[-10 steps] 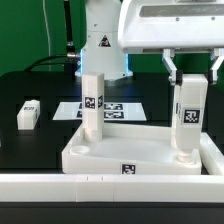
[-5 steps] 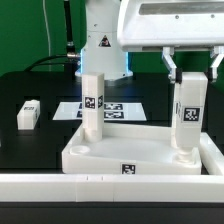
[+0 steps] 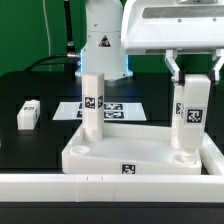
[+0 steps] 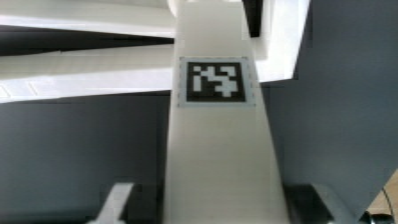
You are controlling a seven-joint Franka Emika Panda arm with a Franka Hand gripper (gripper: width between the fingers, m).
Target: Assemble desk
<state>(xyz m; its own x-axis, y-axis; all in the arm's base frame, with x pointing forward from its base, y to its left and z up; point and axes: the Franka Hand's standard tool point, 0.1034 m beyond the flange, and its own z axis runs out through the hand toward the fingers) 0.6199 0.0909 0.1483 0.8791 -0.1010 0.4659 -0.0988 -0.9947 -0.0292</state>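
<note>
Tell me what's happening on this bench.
The Panda's gripper straddles the top of an upright leg standing in a socket of the desk top at the exterior view's right, jaws clamped on it. A second leg stands in another socket, and a third leg lies loose on the table.

The desk top (image 3: 140,152) was smooth white plastic with a faint sheen along its rim. The rear leg (image 3: 93,105) and the right-hand leg (image 3: 190,118) standing on the desk top were of the same smooth white plastic. The right-hand leg bore a matt printed black-and-white tag (image 4: 217,80). The loose leg (image 3: 28,113), well apart from the desk top, matched them. The table (image 3: 40,140) under the desk top was matt black. The marker board (image 3: 118,104) behind the desk top looked flat, matt and printed. Above the desk top, the gripper (image 3: 192,72) had pale, dull fingers (image 3: 173,68), whether plastic or metal could not be told.
</note>
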